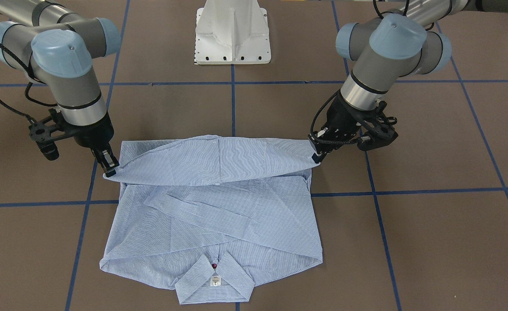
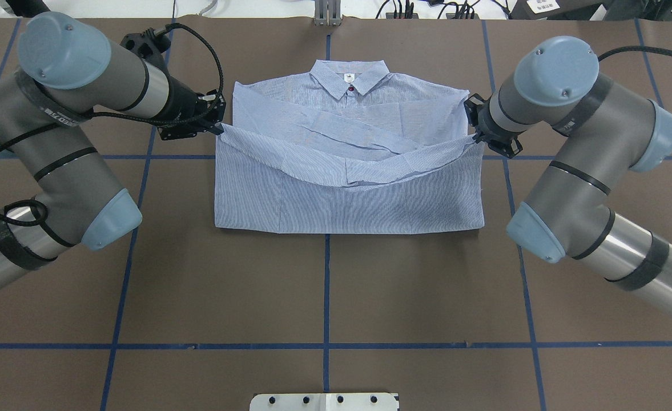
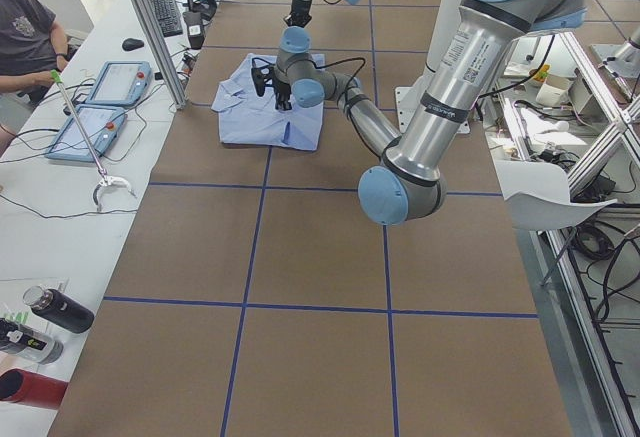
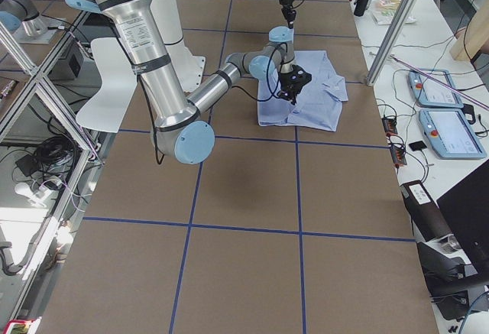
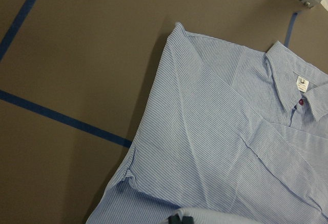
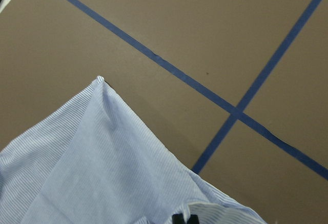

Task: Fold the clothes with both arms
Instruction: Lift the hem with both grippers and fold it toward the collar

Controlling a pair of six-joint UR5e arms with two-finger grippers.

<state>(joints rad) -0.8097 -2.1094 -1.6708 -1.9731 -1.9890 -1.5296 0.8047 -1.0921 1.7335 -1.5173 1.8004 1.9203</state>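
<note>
Shirt (image 1: 150, 242) lies mid-tabletop (image 1: 430, 242), across a blue tape line (image 1: 409, 192). It is light blue with fine white stripes. The collar (image 1: 215, 287) points away from the robot, with a white neck label (image 1: 215, 281) and one dark red button (image 1: 214, 265) showing at the neck. The sleeves (image 1: 202, 214) are folded in and cross over the body.

The robot-side part of the shirt is turned up and over toward the collar. Its hem (image 2: 347, 171) hangs in the air between the two arms and sags in the middle. The fold crease rests flat on the tabletop nearest the robot.

Left end effector (image 2: 218, 127): fingers pinched narrow on one hem corner, cloth gripped between them, held well above the flat part of the shirt. It sits at the shirt's side edge, about level with the middle of the folded shirt.

Right end effector (image 2: 475, 137): the same, fingers closed on the opposite hem corner, at the other side edge. The cloth is pulled fairly taut near each grip.

Both arms reach in from the sides with elbows bent outward. The white pedestal base (image 1: 233, 34) stands on the tabletop, well apart from the shirt.

A person (image 3: 25, 32) sits at a side desk with two tablets (image 3: 105, 102).
</note>
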